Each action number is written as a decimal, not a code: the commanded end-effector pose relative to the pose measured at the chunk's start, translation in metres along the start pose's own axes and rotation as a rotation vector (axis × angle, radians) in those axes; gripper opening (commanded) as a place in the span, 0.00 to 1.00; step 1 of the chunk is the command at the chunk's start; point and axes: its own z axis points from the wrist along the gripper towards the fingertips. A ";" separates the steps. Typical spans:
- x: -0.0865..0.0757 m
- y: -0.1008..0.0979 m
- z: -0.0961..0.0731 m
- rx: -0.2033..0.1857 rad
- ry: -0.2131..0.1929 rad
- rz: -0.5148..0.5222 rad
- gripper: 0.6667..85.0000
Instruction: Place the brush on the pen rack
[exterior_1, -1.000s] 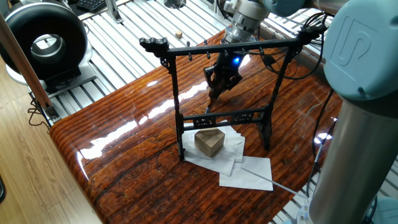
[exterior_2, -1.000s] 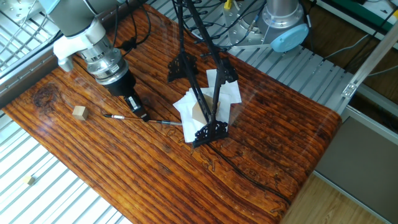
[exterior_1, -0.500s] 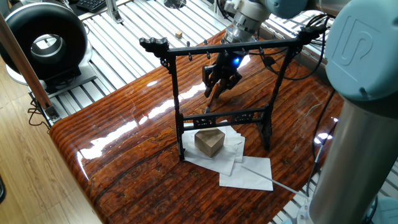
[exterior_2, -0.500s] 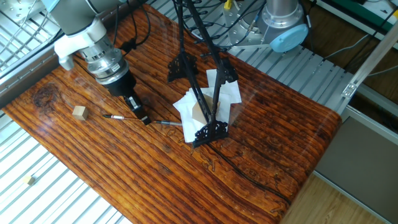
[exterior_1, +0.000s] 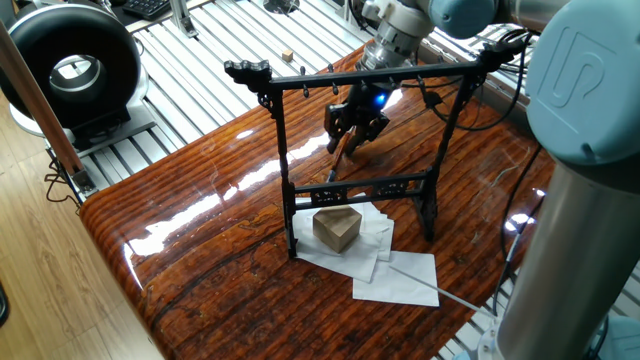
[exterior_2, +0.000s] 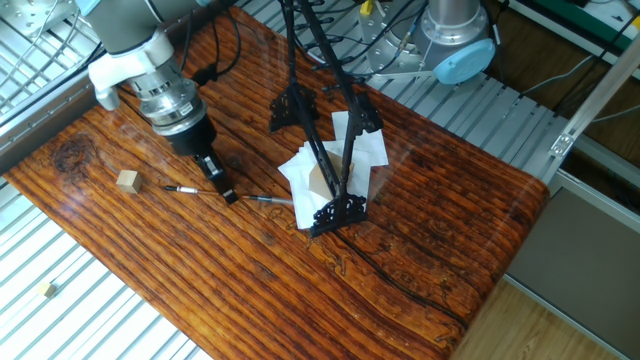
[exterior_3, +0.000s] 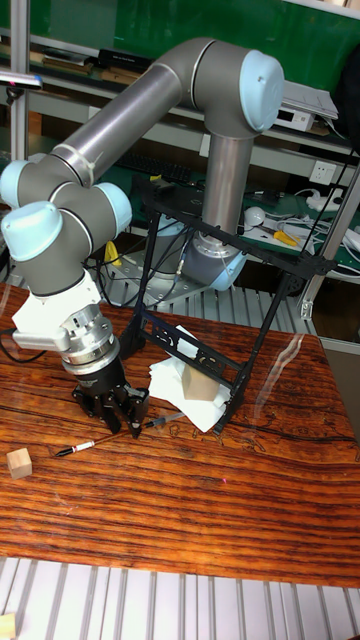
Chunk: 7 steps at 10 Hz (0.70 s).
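Observation:
The brush (exterior_2: 186, 188) is a thin dark shaft lying on the wooden table, to the left of the pen rack (exterior_2: 330, 170) in the other fixed view. In the tall fixed view the brush (exterior_3: 80, 446) runs slantwise from lower left toward the rack's foot. My gripper (exterior_2: 222, 190) (exterior_3: 122, 428) points down over the brush's middle, close to the table. Its fingers look apart, one on each side of the shaft. In one fixed view the gripper (exterior_1: 347, 144) shows behind the pen rack (exterior_1: 370, 78), below the crossbar. The pegs carry nothing.
A wooden block (exterior_1: 337, 228) sits on white papers (exterior_1: 400, 275) under the rack. A small wooden cube (exterior_2: 127, 180) lies left of the brush. A thin pale rod (exterior_1: 432, 289) lies across the paper near the table's edge. Slatted metal benches surround the table.
The gripper has shifted slightly sideways over the brush. The brush has stayed on the table, almost where it was.

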 end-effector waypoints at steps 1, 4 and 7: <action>-0.006 0.001 -0.001 -0.008 -0.025 -0.002 0.49; -0.013 -0.012 0.003 0.041 -0.055 -0.019 0.50; -0.011 -0.014 0.003 0.056 -0.046 -0.016 0.49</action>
